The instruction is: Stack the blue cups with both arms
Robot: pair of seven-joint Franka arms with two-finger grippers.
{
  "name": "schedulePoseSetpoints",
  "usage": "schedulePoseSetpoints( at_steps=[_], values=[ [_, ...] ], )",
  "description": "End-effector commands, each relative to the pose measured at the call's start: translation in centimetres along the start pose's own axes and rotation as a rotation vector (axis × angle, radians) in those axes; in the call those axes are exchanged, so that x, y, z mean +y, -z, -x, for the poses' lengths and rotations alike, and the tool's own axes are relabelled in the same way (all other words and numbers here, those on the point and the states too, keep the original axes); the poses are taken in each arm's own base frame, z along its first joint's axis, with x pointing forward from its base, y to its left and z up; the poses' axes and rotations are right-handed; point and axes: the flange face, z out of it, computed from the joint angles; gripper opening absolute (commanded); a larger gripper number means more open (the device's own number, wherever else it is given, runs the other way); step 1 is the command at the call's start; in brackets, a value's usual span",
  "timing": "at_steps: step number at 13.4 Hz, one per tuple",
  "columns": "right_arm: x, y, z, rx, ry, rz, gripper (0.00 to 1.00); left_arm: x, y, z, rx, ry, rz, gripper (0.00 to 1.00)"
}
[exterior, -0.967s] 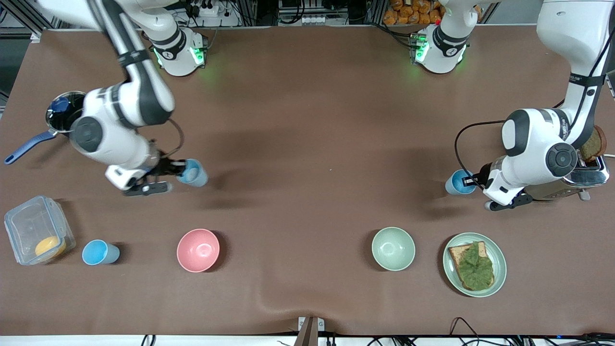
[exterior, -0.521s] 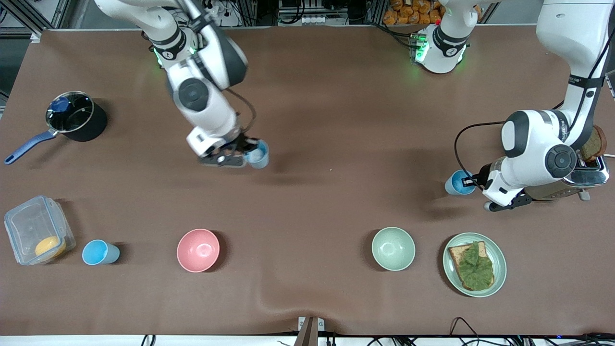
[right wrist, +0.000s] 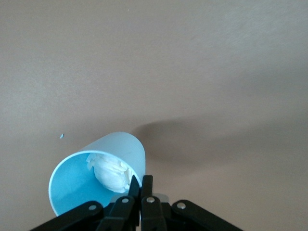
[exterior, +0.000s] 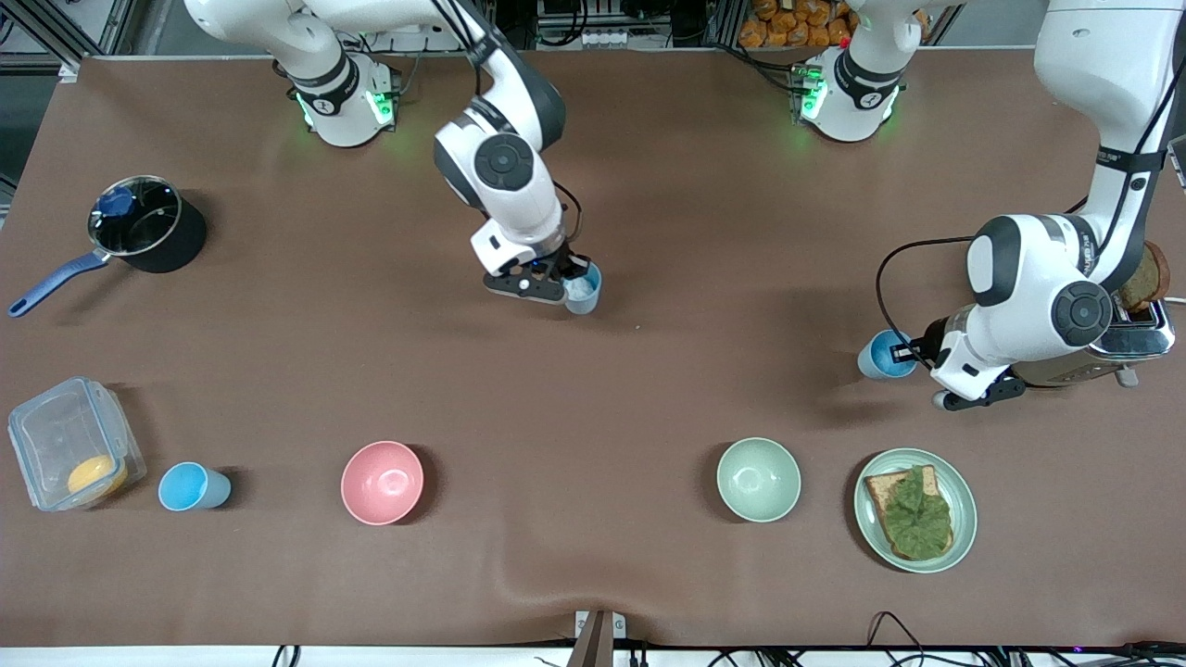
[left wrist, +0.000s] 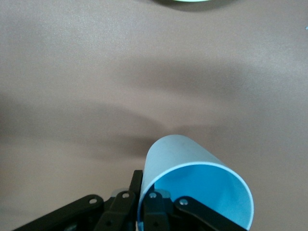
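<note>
My right gripper (exterior: 567, 278) is shut on the rim of a blue cup (exterior: 584, 289) and holds it over the middle of the table. In the right wrist view the fingers (right wrist: 140, 182) pinch that cup's wall (right wrist: 118, 149), and a white crumpled lump (right wrist: 111, 174) lies inside it. My left gripper (exterior: 905, 352) is shut on the rim of a second blue cup (exterior: 882, 356), low beside the toaster. In the left wrist view this cup (left wrist: 185, 156) is bright blue inside, with one finger inside and one outside. A third blue cup (exterior: 192, 487) stands beside the plastic container.
A dark pot (exterior: 139, 225) with a blue handle and a plastic container (exterior: 72, 443) are at the right arm's end. A pink bowl (exterior: 382, 482), a green bowl (exterior: 758, 479) and a plate (exterior: 871, 533) with toast and lettuce line the near side. The toaster (exterior: 1126, 345) is by the left gripper.
My right arm has carried its cup from the right arm's end of the table to over the middle. My left arm has stayed almost still with its cup.
</note>
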Motion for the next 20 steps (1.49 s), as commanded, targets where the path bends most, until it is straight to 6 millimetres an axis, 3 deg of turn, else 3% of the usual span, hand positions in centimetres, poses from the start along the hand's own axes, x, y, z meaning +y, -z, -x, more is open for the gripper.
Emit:
schedulePoseSetpoints(
  at_steps=[1, 3, 7, 8, 9, 10, 12, 15, 17, 20],
  values=[
    [-1.6, -3.2, 0.4, 0.015, -0.04, -0.024, 0.0, 1.0, 1.0, 0.0, -0.008, 0.003, 0.009, 0.0],
    [-1.8, -4.3, 0.7, 0.022, -0.062, -0.033, 0.0, 2.0, 1.5, 0.0, -0.015, -0.024, 0.0, 0.0],
    [-1.7, -4.3, 0.6, 0.02, -0.065, -0.029, 0.0, 4.4, 4.5, 0.7, -0.049, -0.041, 0.005, 0.0],
    [-1.7, -4.1, 0.6, 0.02, -0.067, -0.031, 0.19, 4.9, 5.5, 1.3, -0.051, -0.06, 0.005, 0.0],
    [-1.6, -3.8, 0.1, 0.023, -0.071, -0.034, 0.66, 6.4, 6.8, 2.1, -0.037, -0.084, 0.008, 0.0],
    [-1.6, -3.4, -0.1, 0.026, -0.068, -0.039, 1.0, 8.0, 7.7, 2.9, -0.027, -0.101, 0.012, 0.0],
    [-1.8, -1.6, -0.8, 0.027, -0.07, -0.038, 1.0, 9.9, 10.6, 4.6, 0.001, -0.139, 0.012, 0.0],
    [-1.7, 2.8, -4.3, -0.013, -0.094, 0.022, 1.0, 13.6, 16.9, 7.2, -0.017, -0.153, 0.024, 0.0],
    [-0.3, 6.7, -7.3, -0.049, -0.055, 0.055, 1.0, 15.5, 20.9, 8.6, -0.039, -0.098, 0.02, 0.0],
    [4.4, 13.0, -12.9, -0.107, -0.013, 0.084, 1.0, 20.5, 23.4, 11.7, -0.024, -0.118, 0.051, 0.0]
  ],
)
